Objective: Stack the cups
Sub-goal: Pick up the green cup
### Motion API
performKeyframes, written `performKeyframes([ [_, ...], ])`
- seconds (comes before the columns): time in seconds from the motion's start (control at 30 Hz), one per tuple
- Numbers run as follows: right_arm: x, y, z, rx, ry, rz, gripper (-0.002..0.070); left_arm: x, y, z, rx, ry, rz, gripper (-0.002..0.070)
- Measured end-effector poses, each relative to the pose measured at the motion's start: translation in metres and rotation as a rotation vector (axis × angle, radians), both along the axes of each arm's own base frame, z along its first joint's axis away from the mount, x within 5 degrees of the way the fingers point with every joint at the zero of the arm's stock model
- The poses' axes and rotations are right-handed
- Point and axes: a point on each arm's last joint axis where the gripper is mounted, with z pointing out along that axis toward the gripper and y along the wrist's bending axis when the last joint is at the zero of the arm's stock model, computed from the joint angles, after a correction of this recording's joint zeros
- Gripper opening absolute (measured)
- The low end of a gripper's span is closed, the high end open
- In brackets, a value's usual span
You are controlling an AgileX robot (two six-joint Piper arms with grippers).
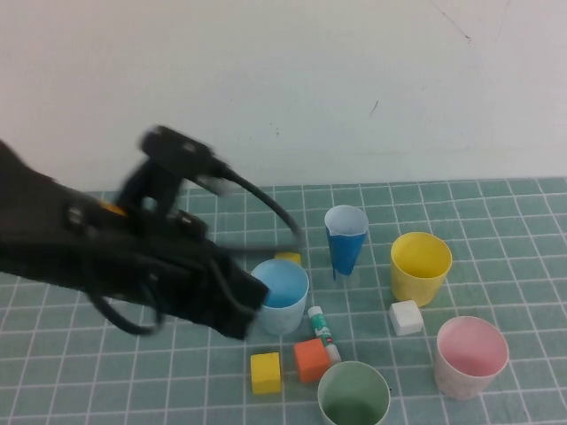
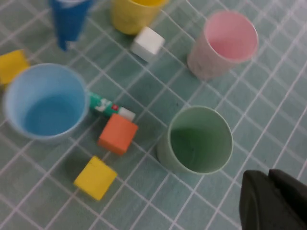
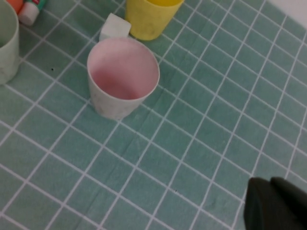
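Five cups [image 1: 283, 295] upright and apart on the mat, left gripper [image 2: 274, 201] closed and empty above them, right gripper [image 3: 277, 205] closed, empty.

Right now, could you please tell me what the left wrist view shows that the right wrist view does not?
Only the left wrist view shows the light blue cup, dark blue cup, both yellow blocks and the shut left gripper. Only the right wrist view shows the shut right gripper. Both show the pink cup, yellow cup, green cup, white block, orange block and glue stick.
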Motion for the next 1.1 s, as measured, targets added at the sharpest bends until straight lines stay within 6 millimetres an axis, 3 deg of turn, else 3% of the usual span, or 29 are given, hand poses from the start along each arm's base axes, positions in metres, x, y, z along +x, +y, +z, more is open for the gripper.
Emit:
performKeyframes([
  [0.1,0.000,0.000,0.000,-0.001,-0.002,0.006,-0.0001,-0.008,-0.041,-0.019,0.110,-0.043,-0.088,-0.0002],
  [0.2,0.000,0.001,0.001,0.006,-0.007,0.008,-0.0001,-0.014,-0.070,-0.040,0.202,-0.040,-0.106,-0.0002],
  [0.37,0.002,0.003,-0.004,0.047,-0.027,0.005,-0.0001,-0.009,-0.089,-0.072,0.275,0.028,-0.071,0.0018],
  [0.47,0.001,0.007,-0.009,0.083,-0.021,0.026,-0.0001,-0.004,-0.094,-0.087,0.299,0.067,-0.048,0.0130],
  [0.6,0.002,0.012,-0.007,0.106,-0.049,0.080,-0.0001,0.004,-0.101,-0.104,0.292,0.089,-0.009,0.0419],
  [0.7,0.002,0.014,-0.005,0.115,-0.066,0.107,-0.0002,0.010,-0.107,-0.116,0.280,0.107,0.028,0.0522],
  [0.9,0.002,0.015,-0.005,0.122,-0.074,0.118,-0.0002,0.021,-0.115,-0.141,0.305,0.130,0.048,0.0529],
  [1.1,0.002,0.016,-0.004,0.133,-0.078,0.120,-0.0002,0.028,-0.120,-0.165,0.346,0.142,0.043,0.0466],
])
